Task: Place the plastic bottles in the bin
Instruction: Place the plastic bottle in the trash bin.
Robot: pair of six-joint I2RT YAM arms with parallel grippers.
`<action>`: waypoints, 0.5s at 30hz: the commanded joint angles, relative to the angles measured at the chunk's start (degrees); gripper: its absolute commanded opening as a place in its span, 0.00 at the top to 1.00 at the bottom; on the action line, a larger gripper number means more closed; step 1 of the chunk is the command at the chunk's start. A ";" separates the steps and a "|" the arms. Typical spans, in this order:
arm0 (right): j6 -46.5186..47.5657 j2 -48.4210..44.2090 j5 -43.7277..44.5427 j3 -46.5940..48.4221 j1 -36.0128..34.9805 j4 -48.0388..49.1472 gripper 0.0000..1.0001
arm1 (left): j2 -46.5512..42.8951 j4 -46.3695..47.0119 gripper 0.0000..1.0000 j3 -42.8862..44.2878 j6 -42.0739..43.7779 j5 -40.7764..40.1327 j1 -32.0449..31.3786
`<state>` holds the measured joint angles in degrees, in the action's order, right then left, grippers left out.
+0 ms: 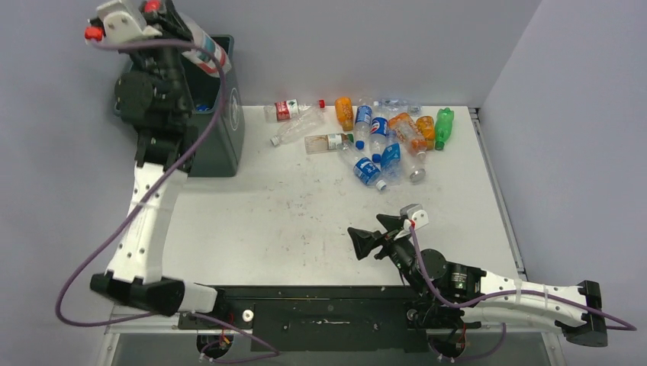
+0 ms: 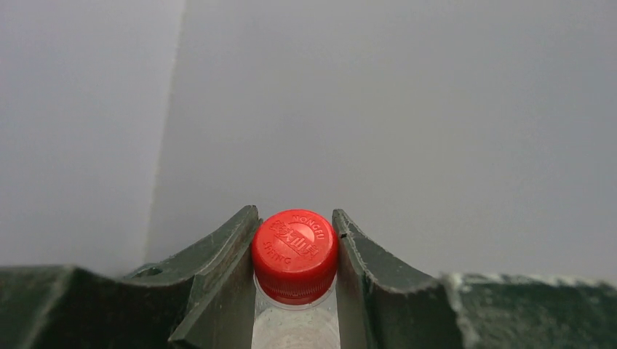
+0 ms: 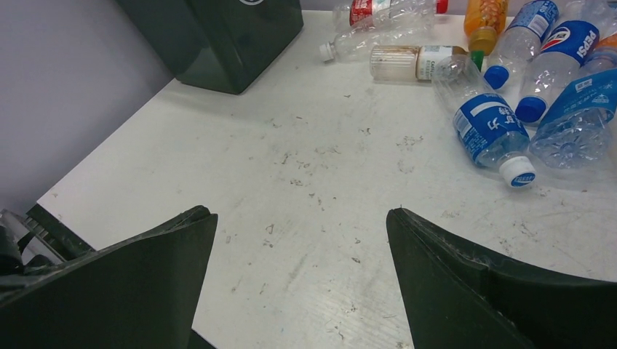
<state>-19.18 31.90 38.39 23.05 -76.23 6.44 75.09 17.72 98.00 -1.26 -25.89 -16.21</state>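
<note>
Left end effector (image 2: 295,213) is clamping a red-capped clear bottle (image 2: 295,251), hanging over the bin (image 1: 221,145). Right end effector (image 3: 300,214) is hovering wide open above the surface (image 3: 291,145).

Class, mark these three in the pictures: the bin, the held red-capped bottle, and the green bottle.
bin (image 1: 221,143): top external view, on its front wall.
held red-capped bottle (image 2: 295,251): left wrist view, on its red cap.
green bottle (image 1: 444,123): top external view, on its body.

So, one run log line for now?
left gripper shut on red-capped bottle over bin | right gripper open | other bottles on table
</note>
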 commanded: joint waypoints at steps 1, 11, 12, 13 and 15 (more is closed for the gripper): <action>-1.88 -0.39 -2.86 2.08 -0.26 0.13 0.10 | 14.11 -4.38 1.00 15.45 -4.54 -3.43 8.48; -2.02 0.73 -3.71 0.96 -0.10 0.89 0.10 | 8.98 7.28 0.04 4.69 5.39 -9.51 -0.02; -2.21 0.84 -3.35 0.31 -0.14 1.70 0.10 | 7.20 8.03 0.04 2.81 7.54 -8.99 -2.50; -2.58 1.19 -2.92 -0.30 -0.12 2.53 0.10 | 5.29 8.08 0.04 0.80 9.24 -8.40 -5.23; -3.55 2.12 -0.74 -0.98 0.01 3.94 0.10 | 1.54 4.86 0.04 -2.73 9.80 -6.29 -10.08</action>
<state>-20.97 32.84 34.61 23.29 -76.23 5.67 88.27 16.71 98.41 1.91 -34.52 -18.37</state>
